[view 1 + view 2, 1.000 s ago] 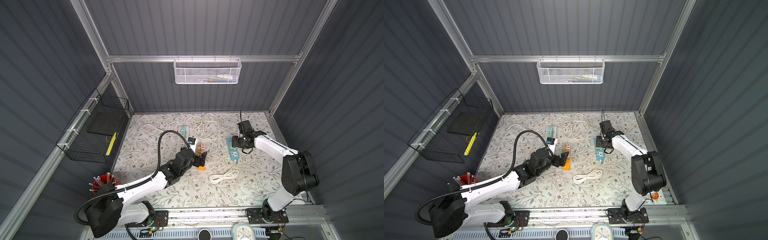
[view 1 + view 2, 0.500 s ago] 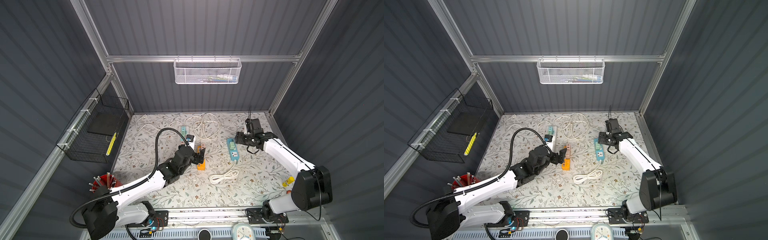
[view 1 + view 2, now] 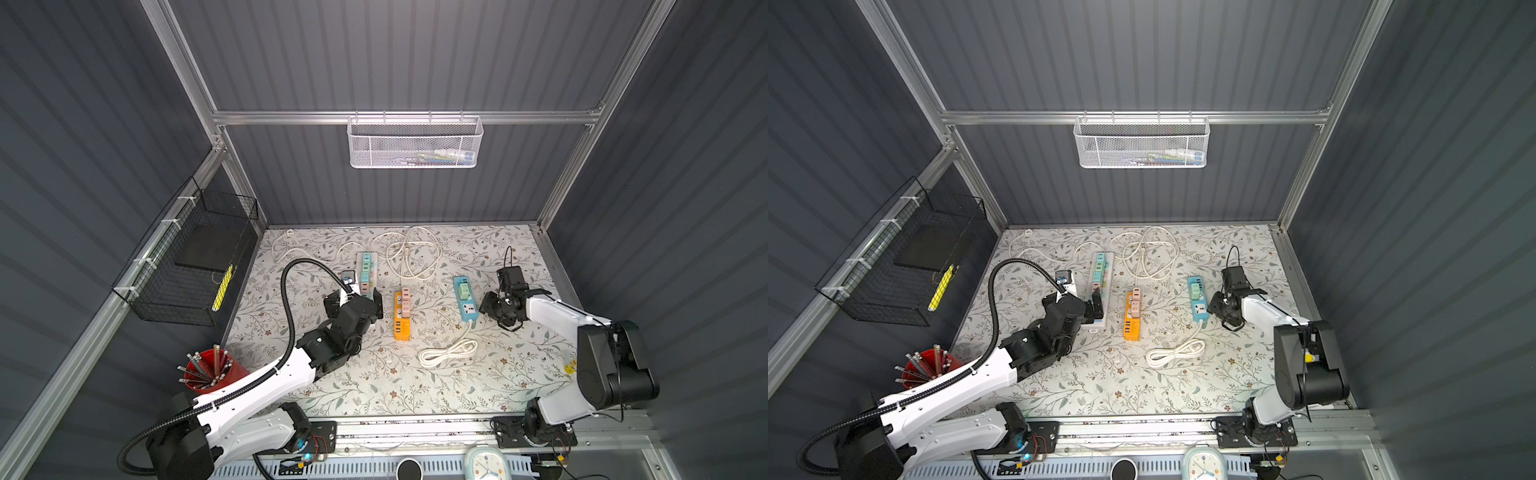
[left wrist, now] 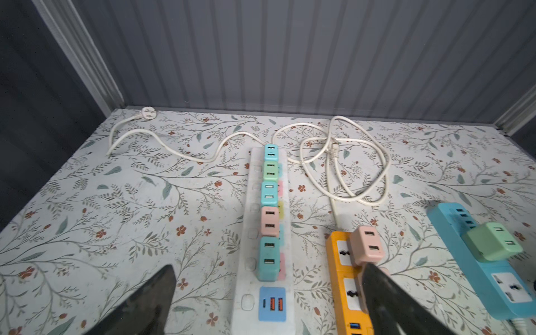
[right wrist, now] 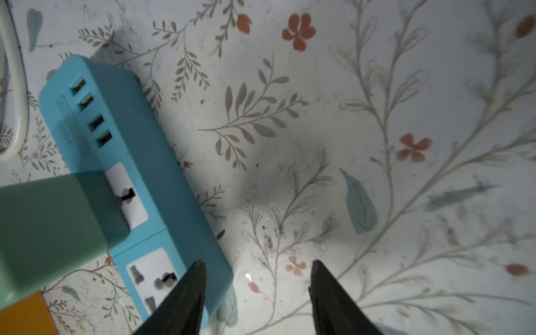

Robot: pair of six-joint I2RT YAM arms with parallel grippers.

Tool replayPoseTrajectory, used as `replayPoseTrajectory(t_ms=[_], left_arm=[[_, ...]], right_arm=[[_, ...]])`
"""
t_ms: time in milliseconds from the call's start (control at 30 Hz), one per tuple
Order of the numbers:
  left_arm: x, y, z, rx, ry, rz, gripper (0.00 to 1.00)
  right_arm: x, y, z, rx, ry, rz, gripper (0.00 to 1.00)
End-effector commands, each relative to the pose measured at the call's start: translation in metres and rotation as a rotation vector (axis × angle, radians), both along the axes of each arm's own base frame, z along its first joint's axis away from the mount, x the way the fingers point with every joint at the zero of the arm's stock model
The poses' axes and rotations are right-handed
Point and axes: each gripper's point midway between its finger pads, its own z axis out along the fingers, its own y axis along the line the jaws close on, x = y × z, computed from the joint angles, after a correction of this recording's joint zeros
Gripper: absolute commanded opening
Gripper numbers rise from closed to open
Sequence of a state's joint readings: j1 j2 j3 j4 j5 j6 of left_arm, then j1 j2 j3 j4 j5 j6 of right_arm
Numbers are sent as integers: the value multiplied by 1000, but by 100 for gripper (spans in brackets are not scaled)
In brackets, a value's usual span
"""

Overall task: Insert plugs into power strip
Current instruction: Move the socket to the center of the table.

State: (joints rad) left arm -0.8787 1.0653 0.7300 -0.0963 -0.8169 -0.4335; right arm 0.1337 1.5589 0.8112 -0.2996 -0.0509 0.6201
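On floral tabletop [image 3: 498,257]: three power strips lying roughly parallel, eight cube plugs seated across them.
White power strip [image 4: 251,232]: long plastic bar, nearest the left arm. It carries five pastel plastic cube plugs [image 4: 269,193] in one row: teal, mint, teal, pink, teal, counted from the far end. USB block at the near end is uncovered.
Orange power strip [image 3: 402,326]: short, in the middle. Two pink cube plugs [image 4: 367,245] sit on it, the nearer one partly hidden behind a left finger in the wrist view.
Blue power strip [image 5: 130,145]: short, on the right arm's side. One mint green cube plug [image 5: 52,226] is in the socket next to the USB ports; the other socket is bare.
Left gripper [image 4: 269,269]: over the near end of the white strip, jaws spread wide, gripping nothing. It does not touch the strip.
Right gripper [image 5: 258,262]: just beside the blue strip, on the side away from the orange one. Jaws partly apart over bare tabletop, nothing between them.
Cords: loose white cord loops [image 3: 411,253] behind the strips; bundled white coil [image 3: 446,357] trails from the blue strip.
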Motion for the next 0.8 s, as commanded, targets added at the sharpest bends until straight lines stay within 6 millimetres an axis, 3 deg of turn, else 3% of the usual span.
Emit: replayPoseTrajectory(t_ms=[0,300,467,633,767], left_arm=[[0,17,4,14,-15,82,100],[10,8,19,27,-32,81,100],[12,8,25,45,-43,81,100],[11,13,31,124,-41,76,100],[12,14,40,208,-32,61,100]], right_arm=[[4,15,-2,75,-27,4,58],[8,61,2,226,-42,86,60],[5,41,12,137,-60,59,61],[4,21,52,82,-153,58,65],[6,21,106,57,-294,125,78]])
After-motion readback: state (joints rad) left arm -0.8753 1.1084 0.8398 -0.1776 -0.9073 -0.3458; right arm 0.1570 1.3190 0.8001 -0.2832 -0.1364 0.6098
